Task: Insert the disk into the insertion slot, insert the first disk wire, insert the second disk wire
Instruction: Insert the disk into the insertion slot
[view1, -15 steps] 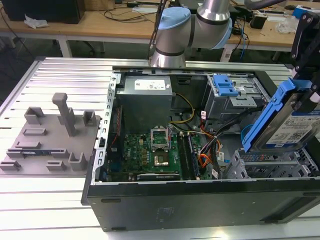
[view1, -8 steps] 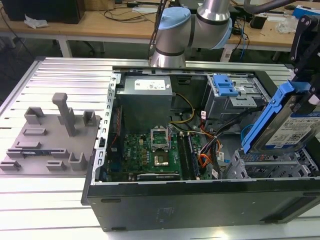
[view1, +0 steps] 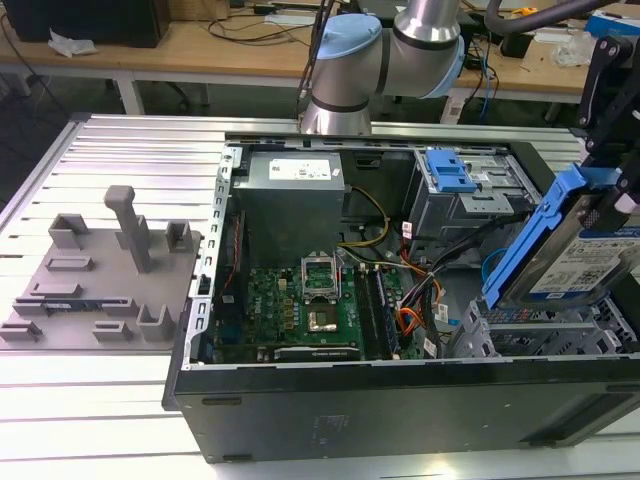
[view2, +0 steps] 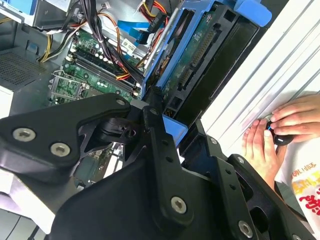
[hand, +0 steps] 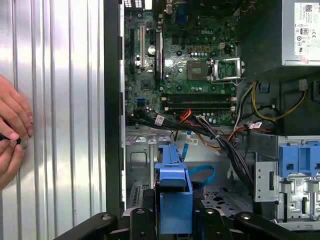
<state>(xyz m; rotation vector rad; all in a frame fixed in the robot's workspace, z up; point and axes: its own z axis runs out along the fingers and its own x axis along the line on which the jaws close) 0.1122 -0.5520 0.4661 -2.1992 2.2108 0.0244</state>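
The disk (view1: 575, 262), a silver drive with a white label clipped in a blue frame, hangs tilted above the open computer case (view1: 400, 410), over its near corner on the exterior view's right. Below it is the insertion slot (view1: 535, 340), with the disk not yet in it. The motherboard (view1: 300, 310) fills the case's middle. The orange and black wire bundle (view1: 420, 300) and the looped second disk wire (hand: 204, 172) lie beside the slot. A person's hand (hand: 12, 125) rests on the table (hand: 65, 100) outside the case wall. The gripper (hand: 175, 221) is clamped on the disk's frame.
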